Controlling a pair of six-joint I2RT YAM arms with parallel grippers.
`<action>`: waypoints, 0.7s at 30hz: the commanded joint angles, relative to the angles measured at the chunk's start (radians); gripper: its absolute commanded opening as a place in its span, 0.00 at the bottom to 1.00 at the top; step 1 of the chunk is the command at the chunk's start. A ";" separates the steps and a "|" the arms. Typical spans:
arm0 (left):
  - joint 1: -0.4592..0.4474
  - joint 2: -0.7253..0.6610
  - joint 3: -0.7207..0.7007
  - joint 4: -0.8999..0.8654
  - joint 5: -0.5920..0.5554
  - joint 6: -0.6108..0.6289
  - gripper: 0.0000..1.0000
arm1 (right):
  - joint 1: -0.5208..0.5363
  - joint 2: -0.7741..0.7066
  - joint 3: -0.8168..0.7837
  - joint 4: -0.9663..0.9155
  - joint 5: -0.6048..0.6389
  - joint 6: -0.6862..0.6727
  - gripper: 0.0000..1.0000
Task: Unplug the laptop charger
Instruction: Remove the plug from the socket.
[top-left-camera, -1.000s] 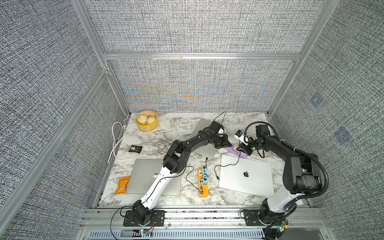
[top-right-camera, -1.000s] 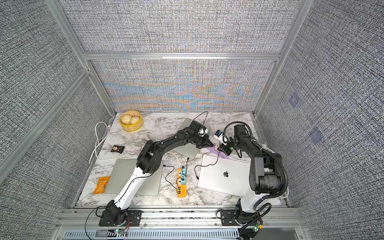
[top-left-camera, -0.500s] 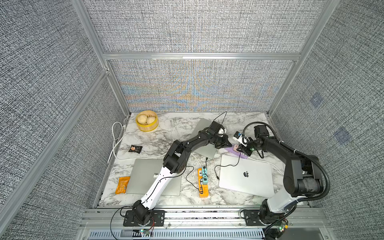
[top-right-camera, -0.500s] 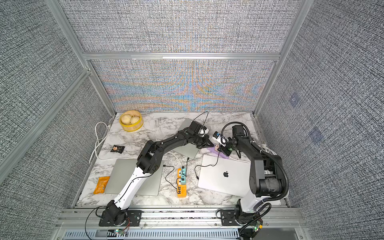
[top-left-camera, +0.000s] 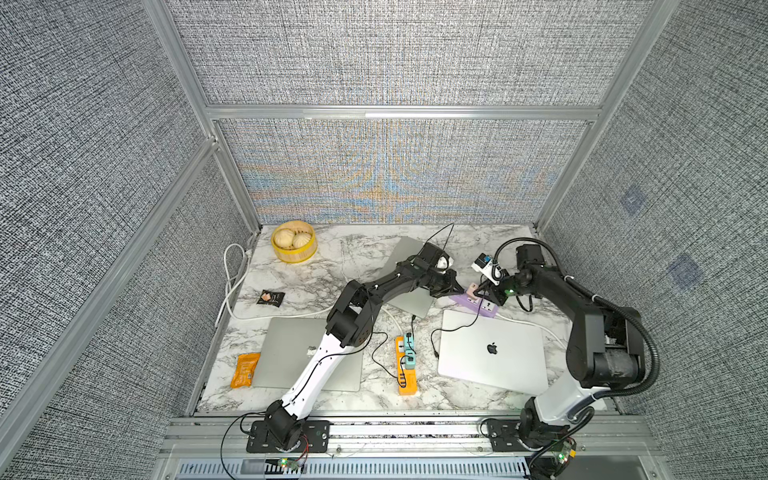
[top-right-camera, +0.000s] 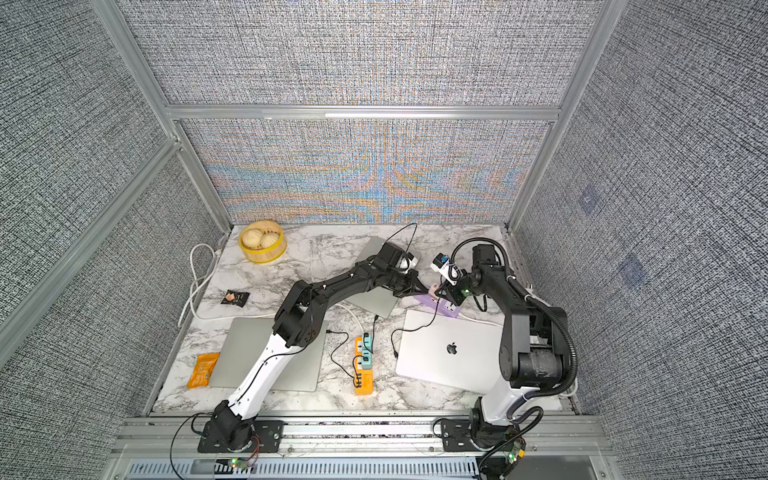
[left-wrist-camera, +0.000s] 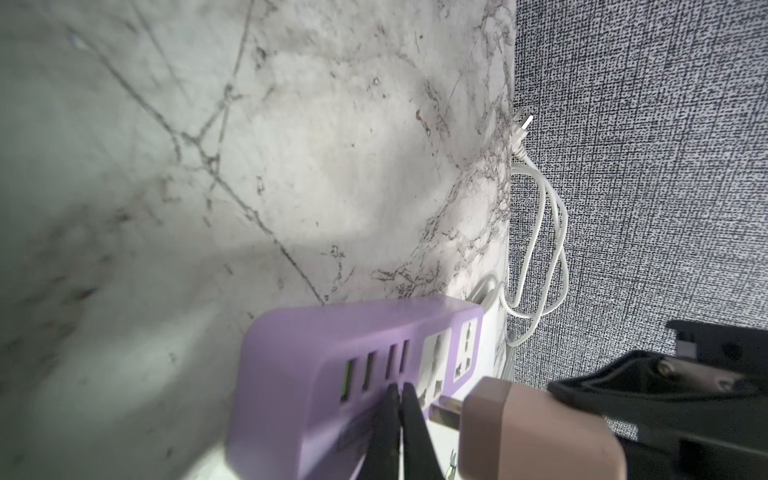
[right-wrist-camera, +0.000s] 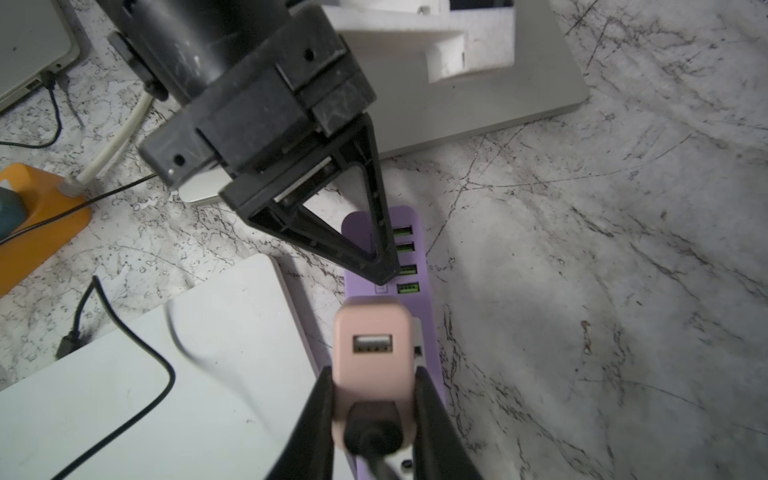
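Observation:
My right gripper (right-wrist-camera: 374, 370) is shut on the pink laptop charger (right-wrist-camera: 374, 345), one finger on each side. A black cable (top-left-camera: 465, 324) leaves the charger's back towards the Apple-logo laptop (top-left-camera: 492, 349). The charger (left-wrist-camera: 536, 432) hangs just off the purple power strip (left-wrist-camera: 299, 374), and a metal prong shows bare between them. My left gripper (left-wrist-camera: 400, 386) is shut and empty, its tips resting on the strip beside the USB ports. In both top views the two grippers (top-left-camera: 459, 289) (top-right-camera: 442, 291) meet over the strip (top-left-camera: 486, 308) at the back right.
An orange power strip (top-left-camera: 406, 365) with plugs and black cables lies at the front centre. Two more closed laptops (top-left-camera: 291, 353) (top-left-camera: 409, 253) lie under and behind the left arm. A bamboo steamer (top-left-camera: 294, 241), snack packets (top-left-camera: 246, 370) and a white cable (top-left-camera: 232, 282) are on the left.
My right gripper has risen and shifted a little away from the left arm with the pink charger in it. The left gripper has stayed on the purple strip.

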 joint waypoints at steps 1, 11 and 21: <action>-0.002 0.023 -0.016 -0.179 -0.076 0.015 0.07 | 0.011 -0.020 -0.028 0.040 0.022 0.007 0.11; 0.000 -0.003 0.037 -0.123 -0.042 -0.032 0.07 | -0.001 -0.086 -0.024 0.043 0.055 0.027 0.11; 0.003 -0.081 0.063 -0.064 -0.048 -0.077 0.07 | -0.014 -0.110 0.080 -0.012 0.072 0.076 0.11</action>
